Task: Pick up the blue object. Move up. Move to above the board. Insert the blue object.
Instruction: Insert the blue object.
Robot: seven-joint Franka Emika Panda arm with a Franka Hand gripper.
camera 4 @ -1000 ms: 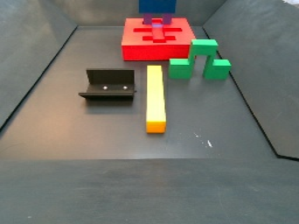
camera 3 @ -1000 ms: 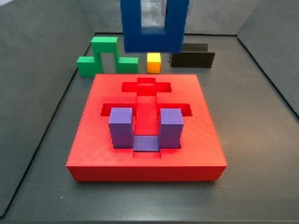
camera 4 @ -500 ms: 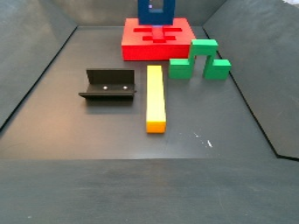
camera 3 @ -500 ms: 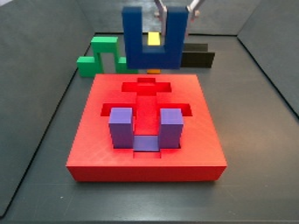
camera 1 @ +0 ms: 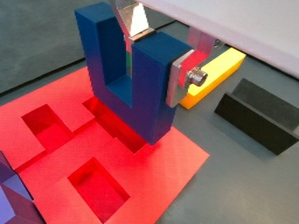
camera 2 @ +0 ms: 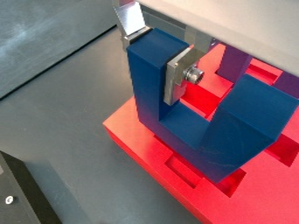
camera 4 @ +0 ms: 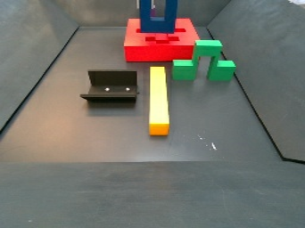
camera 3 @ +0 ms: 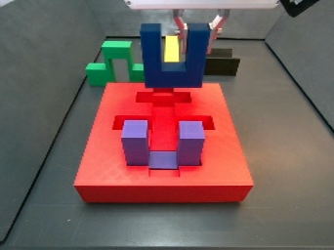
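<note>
The board (camera 3: 163, 156) was the biggest thing there. It was a flat red slab lying on the dark floor, and its top had cut-out holes in it. In a side view it sat by the far edge of the floor (camera 4: 143, 142).

The blue object (camera 3: 173, 57) was a dark blue U shape with its two prongs pointing up. It stood upright over the far end of the board, right above a cross-shaped hole, with its base low at the red top. In both wrist views the base looked down at the rim of a hole (camera 1: 149, 131) (camera 2: 216, 140). I could not tell if it was touching the bottom of the hole.

The gripper (camera 3: 183, 27) was above the far end of the board. It was pinching one prong of the blue object between its two silver fingers (camera 2: 177, 74). One flat finger plate pressed on the outer side of the prong (camera 1: 184, 77).

A purple block (camera 3: 162, 143), also a U shape, sat in a hole at the near end of the board in that side view.

A long yellow bar (camera 4: 159, 100) lay flat on the floor in front of the board. A green block (camera 4: 202, 61) stood just beside the board. The fixture (camera 4: 111, 87) stood on the floor beside the yellow bar, not touching it.
</note>
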